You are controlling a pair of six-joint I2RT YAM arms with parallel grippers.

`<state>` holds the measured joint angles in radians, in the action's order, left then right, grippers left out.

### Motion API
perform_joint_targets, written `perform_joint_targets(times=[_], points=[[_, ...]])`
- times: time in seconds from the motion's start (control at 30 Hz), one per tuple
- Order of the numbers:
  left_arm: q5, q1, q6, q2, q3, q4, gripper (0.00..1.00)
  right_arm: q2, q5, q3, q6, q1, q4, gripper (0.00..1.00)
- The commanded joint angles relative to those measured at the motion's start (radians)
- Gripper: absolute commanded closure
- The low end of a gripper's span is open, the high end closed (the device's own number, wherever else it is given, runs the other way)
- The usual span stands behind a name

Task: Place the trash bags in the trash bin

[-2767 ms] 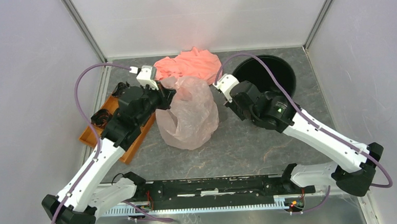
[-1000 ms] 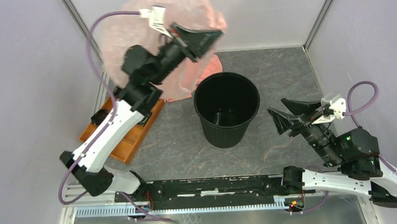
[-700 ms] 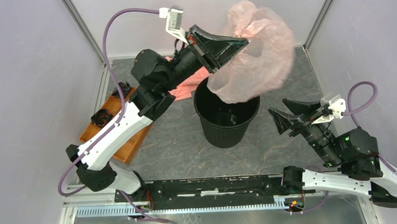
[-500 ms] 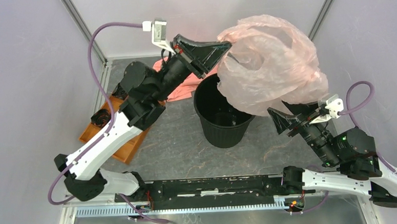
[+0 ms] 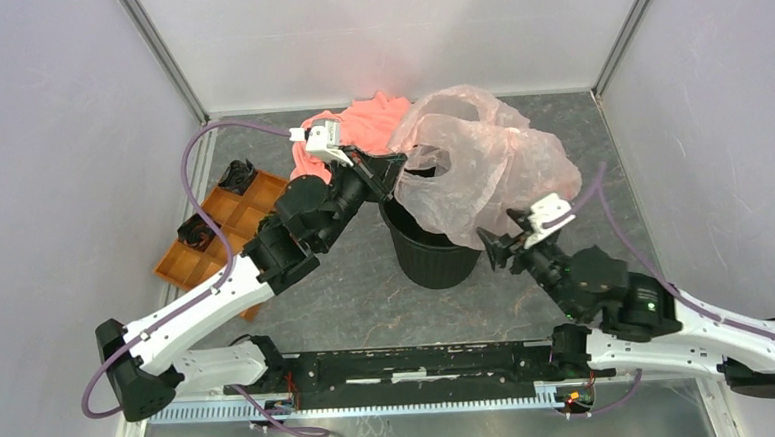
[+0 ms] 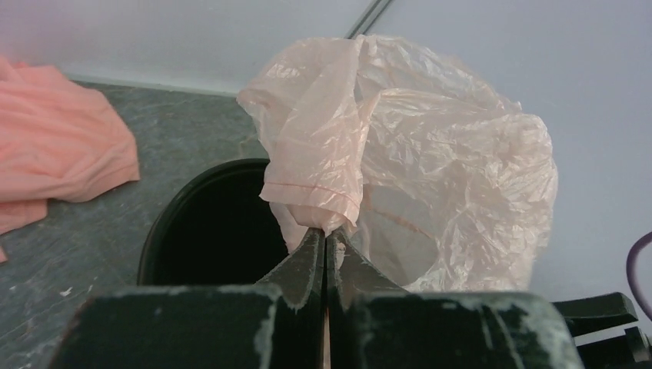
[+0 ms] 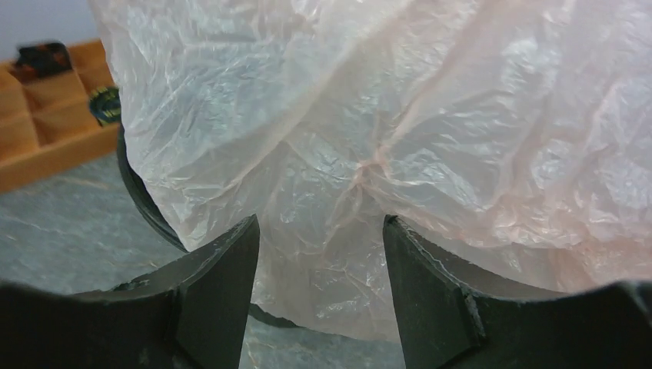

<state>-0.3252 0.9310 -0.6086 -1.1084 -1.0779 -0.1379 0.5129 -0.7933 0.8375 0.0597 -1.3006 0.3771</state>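
- Over the mouth of the bin, ballooned and crinkled, with most of the bag lapping the far and right rim and not yet down inside
- Clamped by one bunched, folded edge in the left gripper, jaws pressed flat together on the film; held up at the left rim, presumably to let the loose bulk hang toward the opening
- Approached from the near right by the right gripper, jaws standing apart with film billowing just beyond and between them, nothing pinched; hard to tell whether touching
- Judged as lining up to catch or press the puffed side, since trapped air seems to hold it above the rim
- Set upright on the table between both arms, so within reach from either side
- Left out of it: cloth behind the bin, tray well off to the left
- Worth minding: thin film likely to spring back out unless pushed well down
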Motion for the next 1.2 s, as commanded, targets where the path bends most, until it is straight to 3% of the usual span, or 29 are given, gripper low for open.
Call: perform_joint_targets(times=[0.0,0.2,0.43,0.53,0.57,0.67,0.8,1.0,1.17], points=[[-0.086,-0.003,0.069,0.044,-0.008,0.008,0.98,0.114,-0.085,0.055,0.010,-0.002,0.014,0.36],[-0.091,-0.001,0.116,0.028,-0.081,0.069,0.98,0.249,-0.147,0.182,-0.052,-0.002,0.000,0.38],[-0.204,-0.001,0.125,0.149,0.001,0.086,0.98,0.361,-0.105,0.209,-0.150,0.041,-0.148,0.35],[-0.236,-0.001,0.120,0.200,0.032,0.130,0.98,0.406,0.054,0.204,-0.112,0.156,-0.162,0.35],[-0.271,-0.002,0.100,0.248,0.070,0.205,0.98,0.434,0.253,0.186,-0.034,0.236,-0.155,0.35],[-0.283,-0.002,0.068,0.311,0.136,0.242,0.98,0.469,0.380,0.150,0.057,0.264,-0.131,0.36],[-0.153,-0.001,0.095,0.338,0.157,0.219,0.98,0.535,0.425,0.112,0.106,0.298,-0.073,0.36],[0.039,-0.002,0.145,0.267,0.075,0.180,0.98,0.636,0.495,0.226,0.077,0.333,0.083,0.42],[0.017,-0.002,0.172,0.249,0.038,0.184,0.98,0.509,0.493,0.313,0.049,0.332,0.104,0.30]])
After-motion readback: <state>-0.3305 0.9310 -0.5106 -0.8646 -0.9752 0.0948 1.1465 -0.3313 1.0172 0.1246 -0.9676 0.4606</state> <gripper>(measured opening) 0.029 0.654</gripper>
